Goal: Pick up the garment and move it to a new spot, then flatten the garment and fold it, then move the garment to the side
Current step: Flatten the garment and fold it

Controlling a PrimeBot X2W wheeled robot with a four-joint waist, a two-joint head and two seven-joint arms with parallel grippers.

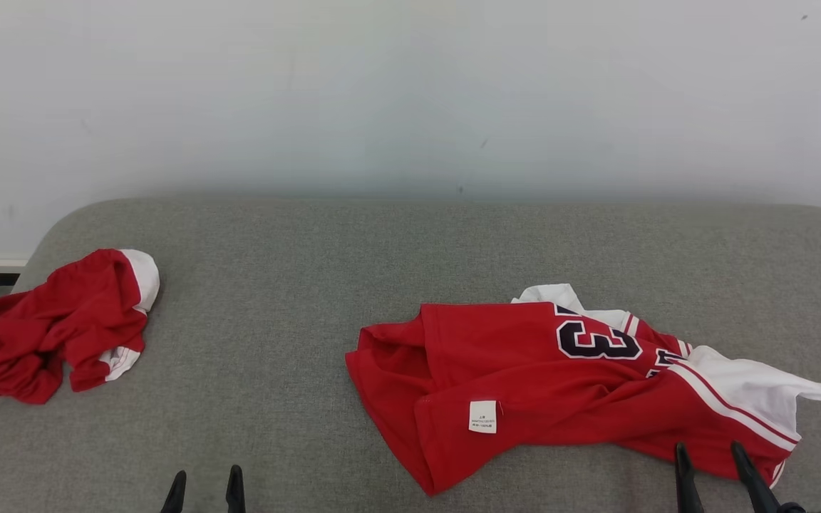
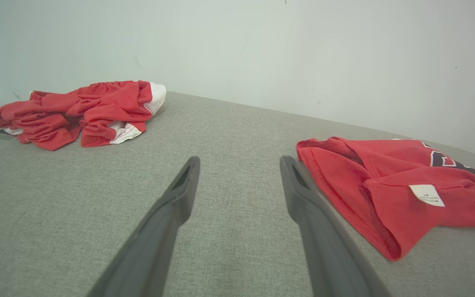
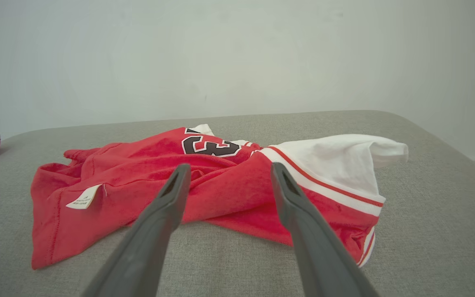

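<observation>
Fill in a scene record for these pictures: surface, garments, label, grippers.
surface: grey fabric cushion, white wall behind
main garment: red jersey, crumpled, white trim, dark numeral 3, robot's right
label: white tag on jersey, facing up
other garment: red shorts, bunched, at left edge
left gripper: open, empty, over bare cushion
right gripper: open, empty, at jersey's near edge

Three cameras faced one grey pad (image 1: pixel 275 285) and the wall (image 1: pixel 410 85).
The head camera looked down from above; both wrist cameras sat low near the pad, looking across it. All three shared the jersey (image 1: pixel 524 370).
</observation>
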